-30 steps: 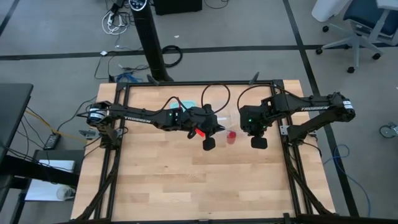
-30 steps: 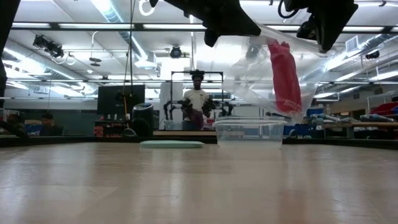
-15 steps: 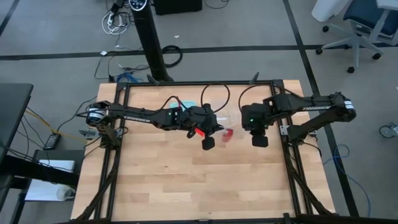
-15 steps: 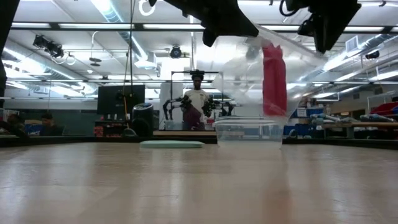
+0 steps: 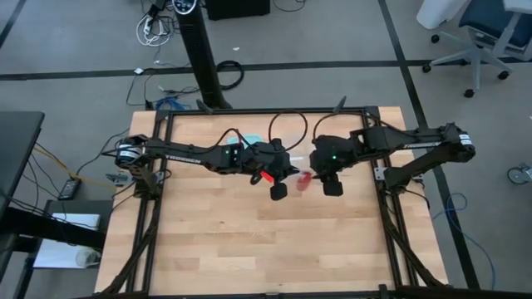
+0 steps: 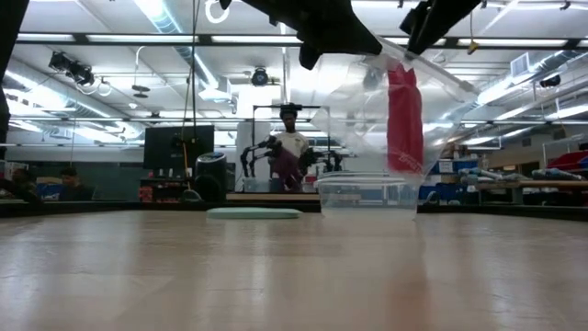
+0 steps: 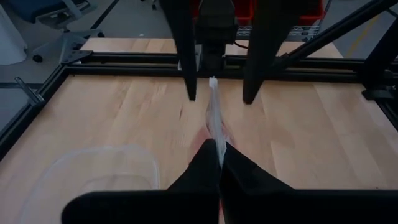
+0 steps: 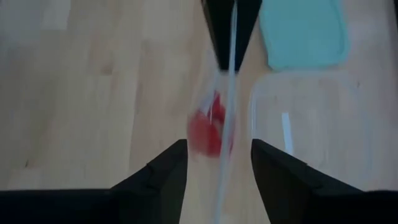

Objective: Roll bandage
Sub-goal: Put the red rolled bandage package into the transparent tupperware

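Note:
The red bandage [image 6: 404, 119] sits bunched inside a clear plastic bag [image 6: 367, 101] that hangs in the air below my left gripper [image 7: 219, 163], which is shut on the bag. In the right wrist view the bandage [image 8: 205, 134] shows red through the plastic. My right gripper [image 8: 219, 177] is open close by. Its fingers [image 7: 189, 68] stand on either side of the bag's far edge [image 7: 212, 84] without touching it. In the high view the two grippers [image 5: 291, 171] [image 5: 316, 170] face each other over the table's far middle. My left gripper pinches the bag's upper edge [image 7: 216, 138] between its two shut fingers, which slant down toward the table's right side. The bag hangs below them, clear of the table, with the bandage upright in its lower part.
A clear square container [image 6: 367, 193] stands on the table just behind and below the bag. A light-blue lid [image 8: 301, 31] lies flat beside it toward the far left. The near half of the wooden table [image 5: 266, 241] is bare. A person stands in the room beyond.
My right gripper has opened and let go of the bag, tipped upward and shifted a little toward the table's left. The bag, first stretched slanting between both grippers, now hangs from my left gripper alone. The bandage has swung in to hang upright.

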Controlling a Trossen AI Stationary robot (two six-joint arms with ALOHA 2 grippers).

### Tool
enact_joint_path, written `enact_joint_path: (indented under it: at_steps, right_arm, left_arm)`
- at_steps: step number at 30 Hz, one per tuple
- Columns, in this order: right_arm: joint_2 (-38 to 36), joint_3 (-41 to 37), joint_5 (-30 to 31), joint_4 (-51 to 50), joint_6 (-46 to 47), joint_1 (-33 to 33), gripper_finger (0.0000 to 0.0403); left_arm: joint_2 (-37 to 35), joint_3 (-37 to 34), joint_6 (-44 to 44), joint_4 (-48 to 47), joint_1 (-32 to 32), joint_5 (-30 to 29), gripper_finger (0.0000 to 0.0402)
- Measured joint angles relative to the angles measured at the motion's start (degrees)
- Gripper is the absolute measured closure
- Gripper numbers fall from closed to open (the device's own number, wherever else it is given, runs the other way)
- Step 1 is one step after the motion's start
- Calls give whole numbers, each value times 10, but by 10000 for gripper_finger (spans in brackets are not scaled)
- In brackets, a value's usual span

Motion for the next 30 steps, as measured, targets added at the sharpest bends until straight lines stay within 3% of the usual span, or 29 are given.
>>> enact_joint_path:
  at_steps: [7,15,21,24,30]
  right_arm:
    - [24,-4,0,7,-28,-3,250]
    - [28,-4,-7,-17,-36,-4,390]
    - [28,-4,-9,-21,-29,-6,399]
    - [28,-4,-11,-35,-29,-11,400]
    - [28,-4,-11,-31,-34,-34,401]
  left_arm:
    - [1,0,0,6,0,0,402]
    - [1,0,0,4,0,0,402]
    - [2,0,2,4,-3,0,396]
    - [2,0,5,-3,-5,-1,368]
    - [2,0,-5,-15,-5,-37,273]
